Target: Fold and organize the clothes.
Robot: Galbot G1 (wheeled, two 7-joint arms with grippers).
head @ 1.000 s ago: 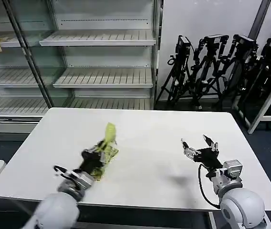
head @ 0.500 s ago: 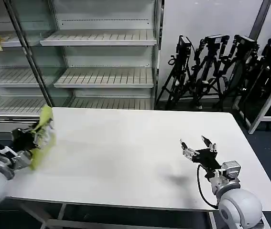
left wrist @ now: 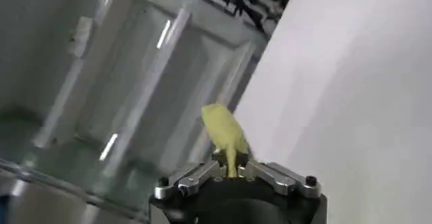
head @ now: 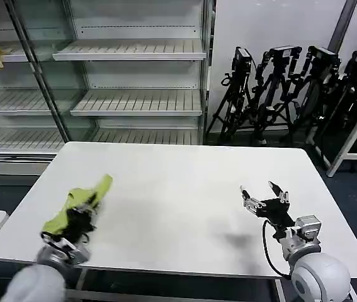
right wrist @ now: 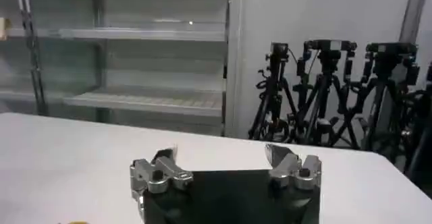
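Over at the near-left corner of the white tabletop [head: 184, 189], the left tool [head: 82, 217] is clamped tight on the lime yellow-green T-shirt [head: 80, 201], which is all bunched up into a long crumpled wad. In the head view the shirt sticks up and out past the tool toward the middle of the tabletop, and a flatter bit of it drapes back over the wrist on the outer side, so most of the fabric looks lifted rather than lying flat, though I honestly can't tell if any of it touches the surface. The left wrist view backs this up: both fingers [left wrist: 196, 177] are squeezed in on a narrow strip of the T-shirt [left wrist: 224, 132], with a rounded lump of cloth poking up past them. The right tool [head: 265, 196] is way over on the other side, hovering well above the tabletop near the right edge, jaws spread wide and holding nothing, same thing in its own wrist view [right wrist: 226, 168]. Behind the tabletop there's a glass-fronted shelving unit [head: 134, 75], and a bunch of black tripods [head: 285, 88] stand against the wall.
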